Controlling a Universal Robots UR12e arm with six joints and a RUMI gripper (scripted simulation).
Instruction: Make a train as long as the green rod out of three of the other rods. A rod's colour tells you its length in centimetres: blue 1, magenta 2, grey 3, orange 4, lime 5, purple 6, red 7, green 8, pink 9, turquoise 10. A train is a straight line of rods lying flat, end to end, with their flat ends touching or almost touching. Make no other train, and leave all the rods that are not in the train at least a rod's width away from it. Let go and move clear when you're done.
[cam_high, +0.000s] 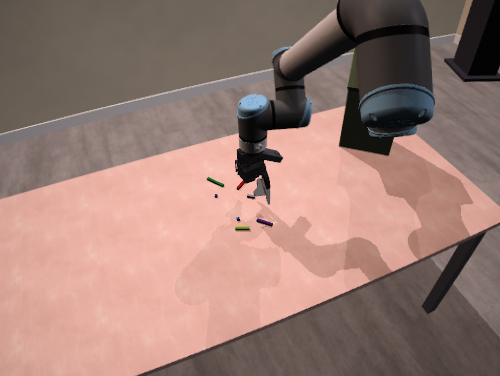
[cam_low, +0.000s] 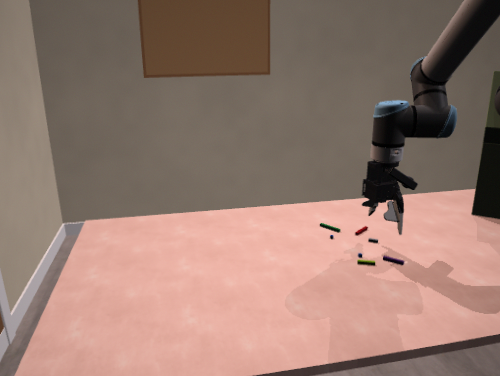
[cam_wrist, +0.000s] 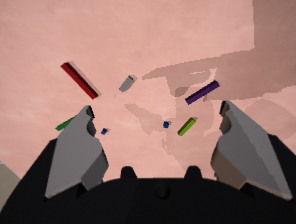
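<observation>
The green rod (cam_high: 215, 182) (cam_low: 330, 227) (cam_wrist: 65, 123) lies flat, partly hidden by a finger in the wrist view. One blue rod (cam_high: 216, 196) (cam_low: 331, 237) (cam_wrist: 104, 131) lies near it. The other blue rod (cam_high: 238, 219) (cam_low: 360, 255) (cam_wrist: 166, 124) lies close to the lime rod (cam_high: 242, 228) (cam_low: 366, 262) (cam_wrist: 187, 127). The purple rod (cam_high: 265, 222) (cam_low: 393, 260) (cam_wrist: 202, 92), grey rod (cam_high: 251, 196) (cam_low: 373, 241) (cam_wrist: 127, 83) and red rod (cam_high: 240, 185) (cam_low: 361, 230) (cam_wrist: 80, 80) lie apart. No rods touch end to end. My gripper (cam_wrist: 154, 104) is open and empty, above the rods.
The pink table top (cam_high: 125, 260) (cam_low: 175, 300) bears all the rods. A dark green block-like stand (cam_high: 367, 125) (cam_low: 487, 175) is at the table's back right. The arm's shadow falls over the area around the lime and purple rods.
</observation>
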